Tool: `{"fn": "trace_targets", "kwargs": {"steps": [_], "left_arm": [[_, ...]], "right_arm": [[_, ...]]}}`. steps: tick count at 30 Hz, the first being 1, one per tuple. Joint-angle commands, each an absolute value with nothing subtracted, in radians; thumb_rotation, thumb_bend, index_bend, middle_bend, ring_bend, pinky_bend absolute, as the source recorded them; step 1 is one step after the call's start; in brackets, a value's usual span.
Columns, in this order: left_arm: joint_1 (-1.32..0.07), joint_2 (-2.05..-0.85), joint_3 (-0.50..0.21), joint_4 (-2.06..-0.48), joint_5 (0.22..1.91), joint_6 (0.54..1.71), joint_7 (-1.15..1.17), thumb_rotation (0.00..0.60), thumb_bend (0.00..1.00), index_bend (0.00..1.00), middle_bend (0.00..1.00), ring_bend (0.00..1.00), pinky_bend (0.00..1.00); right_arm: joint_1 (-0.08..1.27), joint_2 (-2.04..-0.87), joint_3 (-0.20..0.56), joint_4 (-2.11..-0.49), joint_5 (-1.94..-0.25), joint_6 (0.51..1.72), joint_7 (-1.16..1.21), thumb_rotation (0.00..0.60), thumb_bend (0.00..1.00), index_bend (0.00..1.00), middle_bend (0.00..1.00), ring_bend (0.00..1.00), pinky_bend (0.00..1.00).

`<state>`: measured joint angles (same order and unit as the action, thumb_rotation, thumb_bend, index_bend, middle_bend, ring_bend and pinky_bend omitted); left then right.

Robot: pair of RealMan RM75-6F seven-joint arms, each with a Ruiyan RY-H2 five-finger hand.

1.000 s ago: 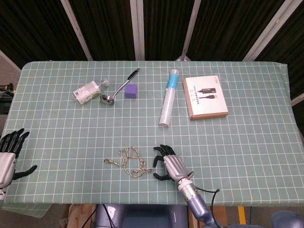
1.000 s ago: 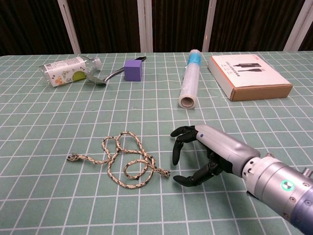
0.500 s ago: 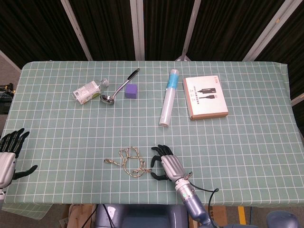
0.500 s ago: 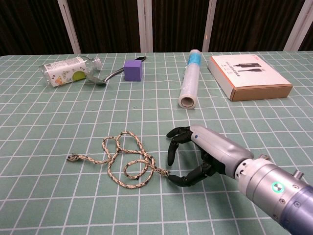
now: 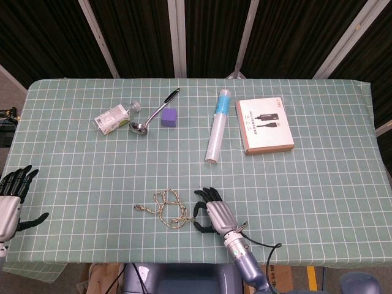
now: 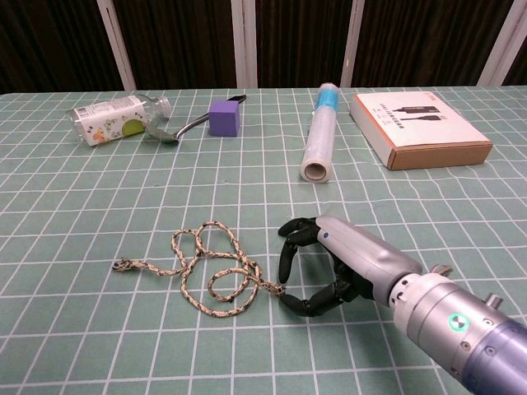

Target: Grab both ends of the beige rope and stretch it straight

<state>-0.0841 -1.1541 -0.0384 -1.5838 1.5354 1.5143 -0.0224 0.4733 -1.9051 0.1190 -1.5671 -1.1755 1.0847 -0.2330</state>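
Observation:
The beige rope (image 6: 206,263) (image 5: 166,207) lies in loose loops on the green checked cloth near the front edge. Its left end (image 6: 123,265) is free. Its right end (image 6: 278,289) lies right at the fingertips of my right hand (image 6: 329,263) (image 5: 213,212). That hand hovers low with fingers spread and curved around the end; nothing is pinched. My left hand (image 5: 12,199) is far left at the table's edge, fingers apart, holding nothing, and shows only in the head view.
Along the back lie a plastic bottle (image 6: 111,118), a metal ladle (image 6: 177,129), a purple cube (image 6: 224,118), a rolled clear tube (image 6: 319,140) and a flat cardboard box (image 6: 420,127). The table's front edge (image 5: 184,262) is close to both hands.
My right hand has slid left toward the rope until its fingertips reach the rope's right end. The rope and my left hand have not moved.

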Motion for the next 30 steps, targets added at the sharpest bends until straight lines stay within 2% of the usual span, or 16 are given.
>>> {"fn": "trace_targets", "kwargs": {"steps": [1, 12, 20, 30], "left_arm": [[-0.084, -1.154, -0.039, -1.584, 1.534, 1.513, -0.023, 0.6, 0.07, 0.0, 0.0, 0.0, 0.0], [-0.086, -1.154, -0.039, -1.584, 1.531, 1.511, -0.029, 0.6, 0.07, 0.0, 0.0, 0.0, 0.0], [-0.086, -1.153, -0.039, -1.587, 1.529, 1.51, -0.029, 0.6, 0.07, 0.0, 0.0, 0.0, 0.0], [-0.086, -1.153, -0.034, -1.589, 1.533, 1.507, -0.02, 0.6, 0.07, 0.0, 0.0, 0.0, 0.0]], "right_arm": [[0.473, -1.909, 0.118, -1.565, -1.175, 1.084, -0.233, 0.6, 0.36, 0.56, 0.17, 0.0, 0.0], [0.473, -1.913, 0.122, -1.563, -1.173, 1.085, -0.234, 0.6, 0.44, 0.56, 0.17, 0.0, 0.0], [0.471, -1.91, 0.123, -1.574, -1.174, 1.089, -0.234, 0.6, 0.45, 0.63, 0.18, 0.0, 0.0], [0.467, -1.87, 0.137, -1.611, -1.173, 1.105, -0.247, 0.6, 0.47, 0.67, 0.19, 0.0, 0.0]]}}
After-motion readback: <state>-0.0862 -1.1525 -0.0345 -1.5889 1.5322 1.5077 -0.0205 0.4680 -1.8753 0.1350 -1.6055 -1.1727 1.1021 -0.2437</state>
